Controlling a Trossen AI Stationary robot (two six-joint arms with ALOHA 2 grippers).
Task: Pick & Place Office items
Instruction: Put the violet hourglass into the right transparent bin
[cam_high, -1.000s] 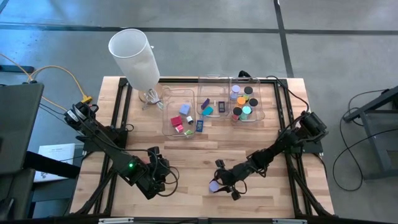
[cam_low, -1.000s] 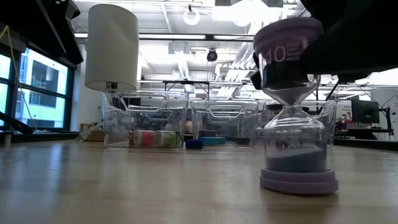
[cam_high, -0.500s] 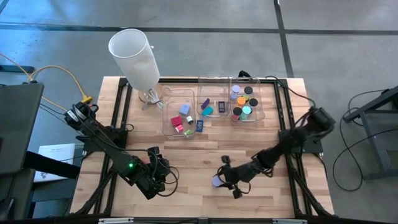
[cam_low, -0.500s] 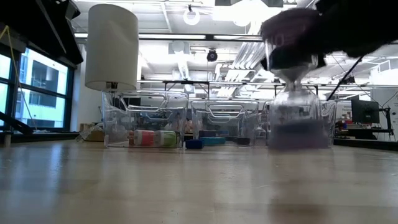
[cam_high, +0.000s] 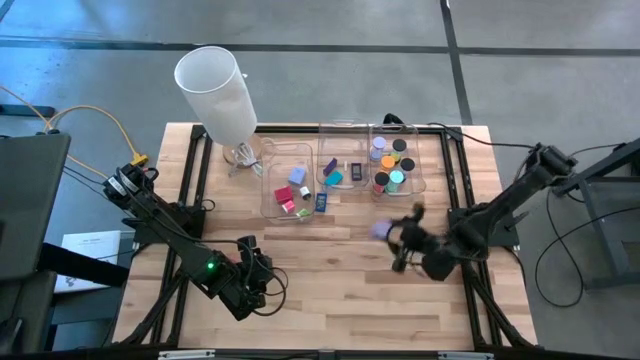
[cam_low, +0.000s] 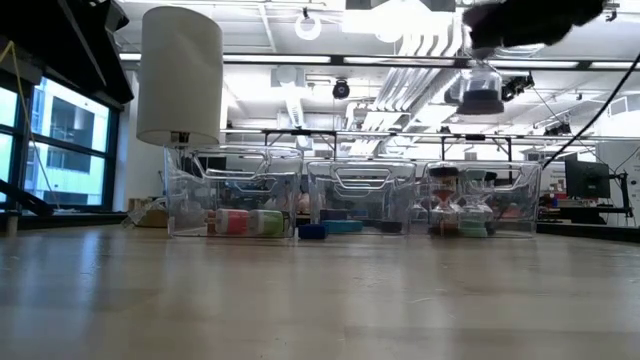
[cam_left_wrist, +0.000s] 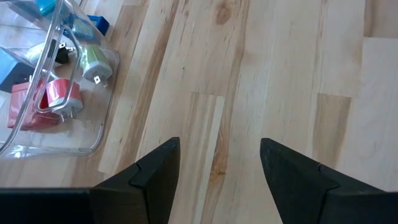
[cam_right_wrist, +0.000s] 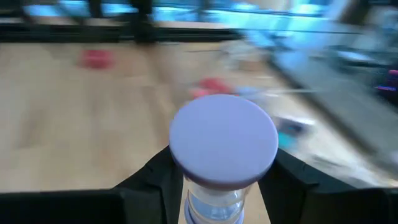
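Observation:
My right gripper (cam_high: 392, 236) is shut on a lavender hourglass timer (cam_high: 381, 230), carried above the table's right half, short of the clear bins. In the low view the timer (cam_low: 480, 92) hangs high under the blurred gripper (cam_low: 525, 20). Red, pink and lavender blocks (cam_high: 290, 190) lie in the left bin, blue and teal flat pieces (cam_high: 335, 172) in the middle bin, hourglass timers (cam_high: 390, 165) in the right bin. My left gripper (cam_high: 250, 285) is open and waits near the table's near-left side, its fingers over bare wood (cam_left_wrist: 217, 177). My right gripper pinches the hourglass between its two fingers (cam_right_wrist: 152, 180) just under the lavender end cap (cam_right_wrist: 224, 140), which faces the wrist camera. The glass bulb (cam_right_wrist: 208, 202) sits between the fingers. The timer is lifted clear of the table and hangs below the gripper.
Three clear bins (cam_high: 268, 205) stand in a row at the far side of the table. A tall white cylinder (cam_high: 215, 90) stands at the far-left corner. Bare wood (cam_high: 320, 270) lies between the arms. Black frame rails run along both sides.
The hourglass stood on the table near its near-middle a second ago. My right gripper, shut on it, has lifted it clear and carried it up, toward the far and right edges, closer to the right bin. The sweep is fast, with blur.

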